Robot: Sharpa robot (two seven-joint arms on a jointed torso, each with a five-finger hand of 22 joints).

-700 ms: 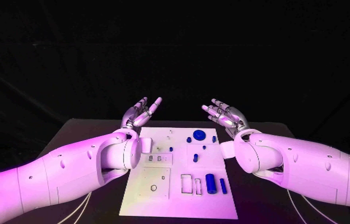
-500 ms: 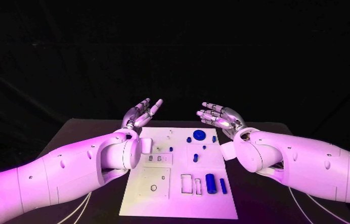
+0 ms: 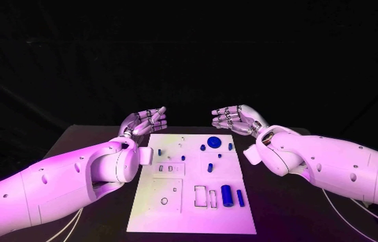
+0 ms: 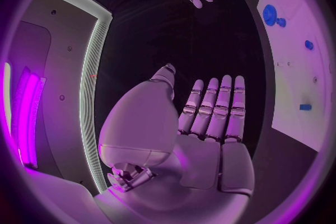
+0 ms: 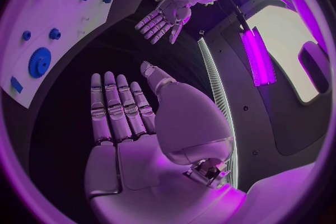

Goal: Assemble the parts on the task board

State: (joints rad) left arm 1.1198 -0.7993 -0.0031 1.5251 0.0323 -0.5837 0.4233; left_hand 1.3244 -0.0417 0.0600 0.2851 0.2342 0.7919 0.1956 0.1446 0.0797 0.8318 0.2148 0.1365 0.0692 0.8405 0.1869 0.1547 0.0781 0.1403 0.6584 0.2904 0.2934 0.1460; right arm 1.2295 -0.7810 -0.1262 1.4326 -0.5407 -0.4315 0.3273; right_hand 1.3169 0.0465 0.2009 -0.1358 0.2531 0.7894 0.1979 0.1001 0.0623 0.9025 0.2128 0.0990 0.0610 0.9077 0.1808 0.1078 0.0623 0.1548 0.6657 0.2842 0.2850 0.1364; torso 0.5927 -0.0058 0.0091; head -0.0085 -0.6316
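currently no part is held: the silver left hand (image 3: 144,123) and silver right hand (image 3: 235,118) hover empty with fingers spread beyond the white rectangular task board (image 3: 175,220), whose small blue plastic parts (image 3: 226,196) lie untouched, so the next move calls for reaching down to one.

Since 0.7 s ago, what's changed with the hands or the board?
Both hands have shifted a little and turned inward, so that their palms face each other more: the left hand and the right hand hover beyond the far edge of the task board, holding nothing. The blue parts, such as the round disc and the long cylinder, lie as before.
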